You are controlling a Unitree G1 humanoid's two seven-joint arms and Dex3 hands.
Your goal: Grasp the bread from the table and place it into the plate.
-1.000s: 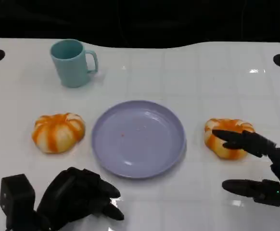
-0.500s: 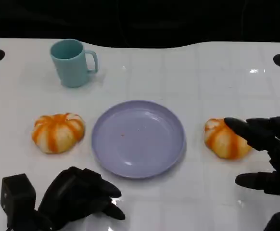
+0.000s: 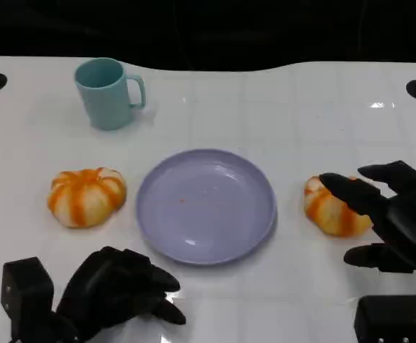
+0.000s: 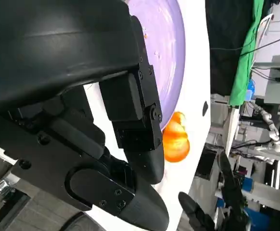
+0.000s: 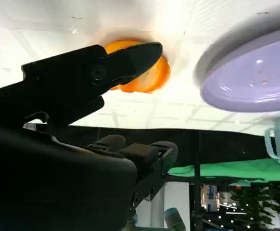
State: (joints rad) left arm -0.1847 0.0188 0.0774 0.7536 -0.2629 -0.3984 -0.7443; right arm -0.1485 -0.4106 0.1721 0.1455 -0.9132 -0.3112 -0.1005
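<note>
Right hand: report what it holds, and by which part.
Nothing yet. The right hand is open around the right-side bread, fingers reaching over its top, with no closed grip; the bread sits on the table.

white table (image 3: 301, 114) | black backdrop (image 3: 208, 28) | green cloth (image 4: 241, 48)

The robot's black right hand (image 3: 390, 214) covers the far right side of the orange-and-white striped bread bun (image 3: 331, 207), so actual contact can't be told; frame edge crops its wrist.
</note>
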